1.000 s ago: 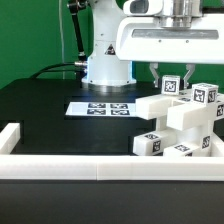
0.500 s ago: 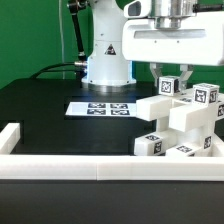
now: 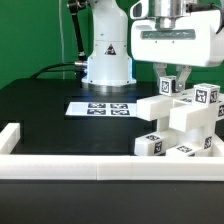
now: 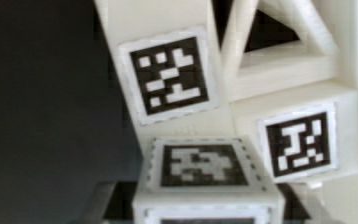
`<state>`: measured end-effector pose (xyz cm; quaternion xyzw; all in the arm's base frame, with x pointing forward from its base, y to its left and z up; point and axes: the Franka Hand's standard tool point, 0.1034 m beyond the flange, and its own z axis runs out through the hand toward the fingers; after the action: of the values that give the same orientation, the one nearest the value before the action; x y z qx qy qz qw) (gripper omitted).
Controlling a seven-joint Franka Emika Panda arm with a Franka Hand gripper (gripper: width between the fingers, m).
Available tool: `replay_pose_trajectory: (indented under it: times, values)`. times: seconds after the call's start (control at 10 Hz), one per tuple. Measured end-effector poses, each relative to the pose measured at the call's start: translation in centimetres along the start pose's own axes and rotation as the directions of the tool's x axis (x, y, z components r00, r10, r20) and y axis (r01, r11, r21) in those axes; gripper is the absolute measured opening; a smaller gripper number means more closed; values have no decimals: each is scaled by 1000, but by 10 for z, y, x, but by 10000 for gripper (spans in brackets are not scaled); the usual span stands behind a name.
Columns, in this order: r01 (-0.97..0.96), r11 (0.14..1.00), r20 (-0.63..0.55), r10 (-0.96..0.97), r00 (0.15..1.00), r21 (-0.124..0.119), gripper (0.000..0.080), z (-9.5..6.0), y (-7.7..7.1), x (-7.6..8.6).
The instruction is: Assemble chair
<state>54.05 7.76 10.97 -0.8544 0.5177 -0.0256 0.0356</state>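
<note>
Since the earlier frames, the gripper (image 3: pixel 171 74) had stayed above the chair's tall far side. Nearest to me ran a white rail (image 3: pixel 80 168) across the lower edge of the frame, turning up at the lower left corner. Just behind it, in the lower right, sat the chair (image 3: pixel 185 125), a stack of blocky white pieces with black-and-white tags, resting on the black table (image 3: pixel 50 110). One small tagged block of it stood uppermost near the middle right, and the gripper's two fingers (image 3: pixel 158 73) hung on either side of that block; whether they were pressing on it or standing just clear of it I could not tell. Close up, the wrist view showed tagged white faces of the chair (image 4: pixel 176 80) against the dark table. Farther back, at centre frame, the marker board (image 3: pixel 100 107) lay flat. Behind it stood the arm's white base (image 3: pixel 106 60), against a green backdrop (image 3: pixel 35 35).
</note>
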Motion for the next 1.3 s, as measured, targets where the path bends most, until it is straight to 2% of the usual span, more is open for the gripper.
replay_pose_trajectory:
  times: [0.1,0.2,0.3,0.4,0.8,0.9,1.3]
  values:
    - [13,1000,0,-13,1000,0,459,0,0,0]
    - [43,999,0,-43,999,-1,459,0,0,0]
    - [59,998,-1,-59,998,-2,603,0,-1,-3]
    - [88,996,-1,-88,996,-3,637,0,-3,-9]
    - [492,871,-2,-492,871,3,649,-2,-6,-12]
    - [515,857,-2,-515,857,3,649,-2,-6,-13]
    - [778,629,-5,-778,629,1,649,-4,-6,-13]
